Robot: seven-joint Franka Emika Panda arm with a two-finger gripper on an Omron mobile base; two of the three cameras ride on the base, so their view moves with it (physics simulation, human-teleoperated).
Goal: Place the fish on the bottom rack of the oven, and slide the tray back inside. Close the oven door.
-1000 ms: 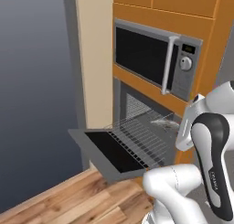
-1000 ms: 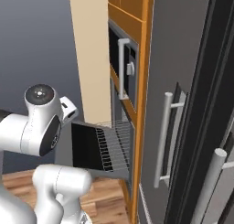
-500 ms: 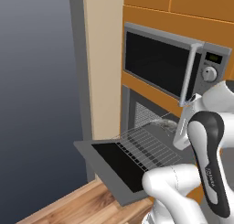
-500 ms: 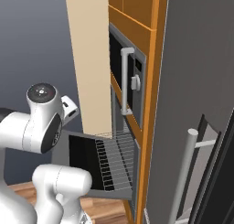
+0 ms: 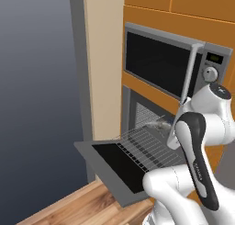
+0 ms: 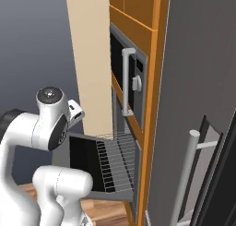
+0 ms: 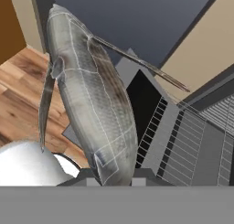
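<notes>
One fish hides the end effector gripping it.

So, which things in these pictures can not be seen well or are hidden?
- Hand view: the silver-grey slender fish stands in front of the hand's two fingers, so their contact with it is hidden.
- Left base view: the white arm covers the right side of the grey wire-grid rack; the small grey shape at its back is too small to identify.
- Right base view: the dark oven cavity is seen edge-on, interior hidden.
</notes>
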